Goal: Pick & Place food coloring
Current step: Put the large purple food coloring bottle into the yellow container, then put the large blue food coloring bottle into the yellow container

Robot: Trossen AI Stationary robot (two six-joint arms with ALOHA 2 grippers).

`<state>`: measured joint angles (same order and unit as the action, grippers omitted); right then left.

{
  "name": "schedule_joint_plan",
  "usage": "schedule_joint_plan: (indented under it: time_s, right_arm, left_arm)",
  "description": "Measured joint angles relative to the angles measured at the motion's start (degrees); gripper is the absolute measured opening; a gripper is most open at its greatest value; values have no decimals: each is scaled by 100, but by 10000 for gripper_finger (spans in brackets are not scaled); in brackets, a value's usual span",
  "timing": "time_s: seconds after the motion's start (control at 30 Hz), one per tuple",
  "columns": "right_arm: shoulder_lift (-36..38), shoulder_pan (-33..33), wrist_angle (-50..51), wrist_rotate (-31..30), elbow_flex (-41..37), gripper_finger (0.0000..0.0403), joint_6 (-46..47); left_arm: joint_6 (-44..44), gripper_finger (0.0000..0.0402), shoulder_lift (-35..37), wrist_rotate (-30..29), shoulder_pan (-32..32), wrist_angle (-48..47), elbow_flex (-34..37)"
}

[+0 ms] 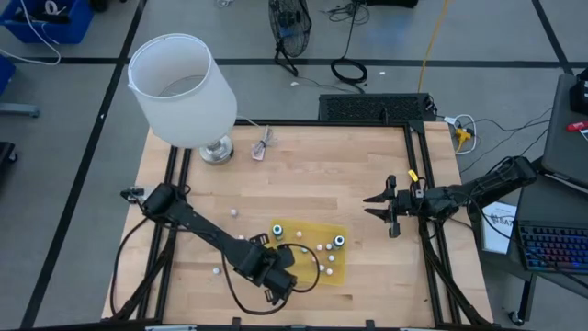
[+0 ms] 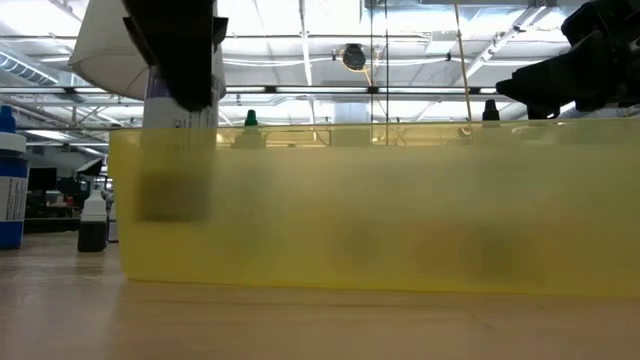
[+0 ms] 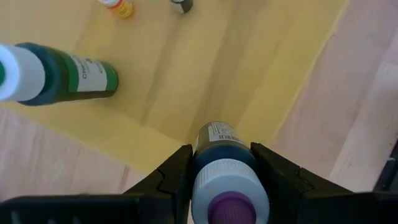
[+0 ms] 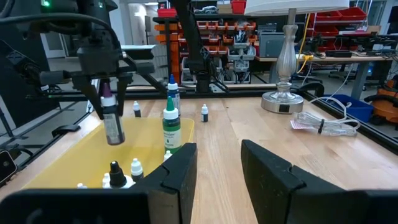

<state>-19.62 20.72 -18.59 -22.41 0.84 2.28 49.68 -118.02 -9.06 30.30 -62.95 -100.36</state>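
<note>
The bottle of food coloring (image 3: 225, 163) in play is a small dark-bodied one with a printed label, a chunky white cap and a purple tip. It's pinched between the left gripper's (image 3: 227, 180) two dark fingers (image 3: 171, 177), which are clenched on its neck. In the right wrist view you can see that same bottle (image 4: 112, 121) hanging cap-up over the far left part of the yellow tray (image 1: 333, 269), off the tray floor.

More food coloring sits in the tray: a green bottle (image 4: 171, 128) with a white cap standing upright, plus a few tiny pale and dark-capped ones (image 4: 115, 174) clustered at one end. From the left wrist, a green bottle (image 3: 62, 76) with a white cap shows up too, and an orange one (image 3: 120, 7) farther off. A couple of small bottles (image 4: 204, 112) stand on the counter outside the tray, and little whitish ones (image 1: 234, 212) are scattered on the wood to the tray's left.

The tray is flat, rectangular, translucent yellow with low walls. The counter (image 1: 312, 179) is pale wood planks in a black frame.

The right gripper (image 1: 381, 205) hovers over the counter well to the right of the tray, fingers (image 4: 273, 171) apart and holding nothing. Far left there's a lamp (image 1: 184, 92) with a white drum shade and a shiny metal base, and a clear pinkish thing with a thin stick (image 1: 262, 147) just beside it.
</note>
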Motion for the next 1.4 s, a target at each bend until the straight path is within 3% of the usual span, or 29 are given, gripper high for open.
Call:
schedule_joint_plan:
  time_s: [0.53, 0.8, 0.97, 1.3, 1.4]
  right_arm:
    - [-1, -1, 2, -1, 2, 114, 0]
    - [-1, 1, 1, 0, 0, 114, 0]
    - [1, 0, 2, -1, 2, 114, 0]
    - [0, 0, 0, 0, 1, 114, 1]
    - [-1, 1, 2, 0, 2, 114, 0]
  left_arm:
    - [172, 143, 7, -90, -83, 370, 490]
    - [176, 324, 9, -91, -115, 331, 308]
    - [88, 380, 9, 76, -204, 9, -104]
    - [252, 377, 9, -420, -244, -2702, -1060]
    - [283, 365, 204, -608, -266, -2648, -926]
